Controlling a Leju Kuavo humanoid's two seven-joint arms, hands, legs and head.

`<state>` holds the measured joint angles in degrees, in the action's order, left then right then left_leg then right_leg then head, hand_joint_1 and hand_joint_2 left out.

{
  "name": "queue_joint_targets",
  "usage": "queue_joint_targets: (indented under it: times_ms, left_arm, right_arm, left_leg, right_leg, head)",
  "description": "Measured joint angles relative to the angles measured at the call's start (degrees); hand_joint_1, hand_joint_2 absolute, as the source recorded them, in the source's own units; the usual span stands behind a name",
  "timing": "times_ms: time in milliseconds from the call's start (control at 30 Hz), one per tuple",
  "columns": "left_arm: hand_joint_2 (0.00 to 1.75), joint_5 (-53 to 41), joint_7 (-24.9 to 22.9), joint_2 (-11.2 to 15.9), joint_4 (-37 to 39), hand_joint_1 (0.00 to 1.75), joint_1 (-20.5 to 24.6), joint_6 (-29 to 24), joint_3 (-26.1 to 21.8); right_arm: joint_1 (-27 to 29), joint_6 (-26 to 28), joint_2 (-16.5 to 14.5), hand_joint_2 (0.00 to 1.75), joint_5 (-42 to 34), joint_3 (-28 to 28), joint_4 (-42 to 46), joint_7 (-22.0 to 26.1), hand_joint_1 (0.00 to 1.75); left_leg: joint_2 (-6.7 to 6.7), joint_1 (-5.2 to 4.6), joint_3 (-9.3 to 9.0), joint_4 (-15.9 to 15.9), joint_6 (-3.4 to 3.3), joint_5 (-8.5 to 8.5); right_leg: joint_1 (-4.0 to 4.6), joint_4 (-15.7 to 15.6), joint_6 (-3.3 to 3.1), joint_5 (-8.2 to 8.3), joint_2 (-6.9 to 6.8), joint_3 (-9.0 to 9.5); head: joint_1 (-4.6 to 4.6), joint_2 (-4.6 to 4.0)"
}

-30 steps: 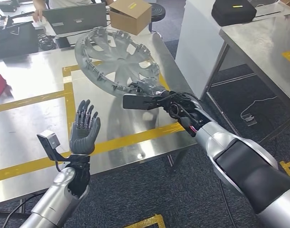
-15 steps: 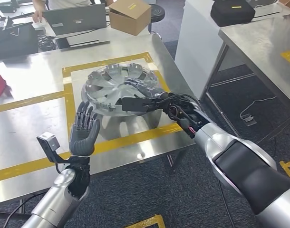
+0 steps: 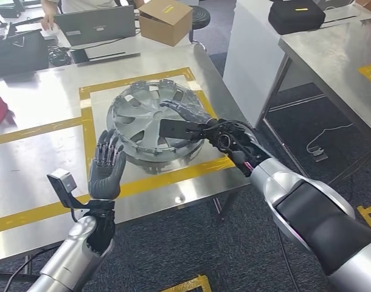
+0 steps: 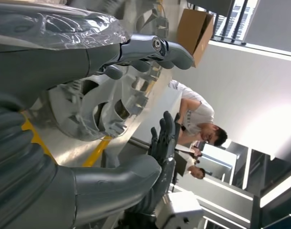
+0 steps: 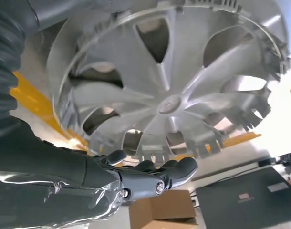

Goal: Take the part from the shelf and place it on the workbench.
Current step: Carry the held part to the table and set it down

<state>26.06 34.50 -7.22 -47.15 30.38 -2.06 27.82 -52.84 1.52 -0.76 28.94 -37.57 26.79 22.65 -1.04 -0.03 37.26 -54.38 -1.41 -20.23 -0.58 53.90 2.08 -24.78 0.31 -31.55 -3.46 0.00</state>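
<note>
Wheel cover lies flat on the table under the right hand, whose fingers look spread and loose, so pulling away comes next.

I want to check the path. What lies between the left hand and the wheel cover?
In the head view, between the left hand and the wheel cover lies bare workbench steel.

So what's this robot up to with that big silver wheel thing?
It has just set a hubcap down flat on the steel workbench, inside a yellow-taped square. Its right robot hand lies over the hubcap's right side, fingers stretched out. The left robot hand hovers open beside it, holding nothing.
</note>
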Motion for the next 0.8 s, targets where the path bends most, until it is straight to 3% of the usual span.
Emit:
queue_joint_targets:
  times_ms: [100, 233, 300, 600, 800]
  left_arm:
    - [0.0, 0.29, -0.73, 0.25, -0.2, 0.0, -0.51, -1.13, -0.01]
    - [0.0, 0.26, -1.27, 0.93, -1.02, 0.0, -1.69, -2.95, -0.02]
    - [0.0, 0.09, -1.29, 1.32, -1.36, 0.0, -2.14, -3.41, -0.02]
    - [0.0, -0.58, -1.28, 2.21, -2.65, 0.0, -2.72, -4.66, -0.02]
    - [0.0, -0.86, -2.23, 3.07, -4.97, 0.0, -3.71, -6.93, -0.02]
  right_arm:
    - [1.21, -1.93, 0.24, 1.75, -8.0, 1.8, 2.55, -0.95, 0.0]
    - [6.5, -3.4, 1.44, 1.75, -24.76, 5.09, 12.77, -7.41, 0.0]
    - [9.55, -2.49, 2.16, 1.75, -29.62, 6.36, 18.84, -9.69, 0.0]
    - [15.79, -0.46, 4.64, 1.75, -34.6, 9.98, 36.44, -10.99, 0.0]
    - [21.25, 1.65, 6.35, 1.75, -39.33, 12.17, 48.82, -14.51, 0.0]
  left_leg:
    - [0.0, 0.0, -0.05, 0.0, 0.0, 0.0]
    - [-0.03, 0.0, -0.11, 0.01, 0.02, -0.02]
    - [-0.02, 0.0, -0.13, 0.02, 0.03, -0.03]
    - [0.09, 0.0, -0.25, 0.03, 0.04, -0.04]
    - [0.11, 0.0, -0.3, 0.03, 0.04, -0.05]
  right_leg:
    - [0.0, 0.0, 0.0, 0.0, 0.0, 0.04]
    - [0.0, 0.0, 0.01, -0.04, -0.03, 0.13]
    - [0.0, -0.01, 0.01, -0.05, -0.02, 0.13]
    - [0.0, -0.02, -0.01, -0.05, 0.03, 0.17]
    - [0.0, -0.02, -0.01, -0.05, 0.03, 0.24]
  head:
    - [0.01, 0.0]
    - [-0.01, 0.0]
    - [-0.01, 0.0]
    - [0.01, 0.0]
    - [0.01, 0.0]
